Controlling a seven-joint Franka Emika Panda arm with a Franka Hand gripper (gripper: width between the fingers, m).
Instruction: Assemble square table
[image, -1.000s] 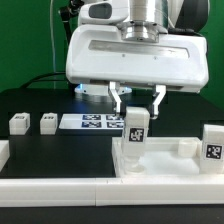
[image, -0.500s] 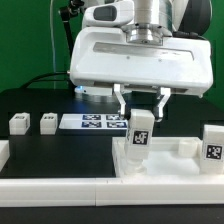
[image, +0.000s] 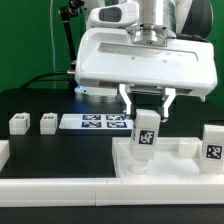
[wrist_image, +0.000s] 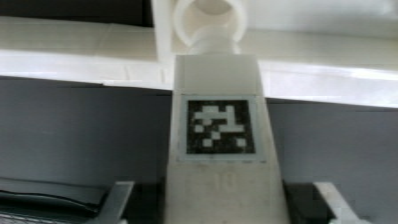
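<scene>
My gripper (image: 146, 108) is shut on the top of an upright white table leg (image: 146, 138) with a black-and-white tag. The leg hangs over the near left part of the white square tabletop (image: 185, 150), which lies at the exterior view's right. I cannot tell whether the leg's foot touches it. In the wrist view the leg (wrist_image: 217, 110) fills the middle between my gripper (wrist_image: 217, 208), with dark pads against both its sides. Another tagged leg (image: 212, 142) stands at the far right. Two small legs (image: 18, 123) (image: 47, 123) lie at the left.
The marker board (image: 100, 122) lies flat on the black table behind the held leg. A long white bar fence (image: 60, 188) runs along the front, with a short arm at the far left (image: 3, 152). A white edge (wrist_image: 80, 55) crosses the wrist view behind the leg.
My gripper has moved toward the exterior view's right, and the leg has moved with it by the same amount. The other legs and the tabletop have not moved.
</scene>
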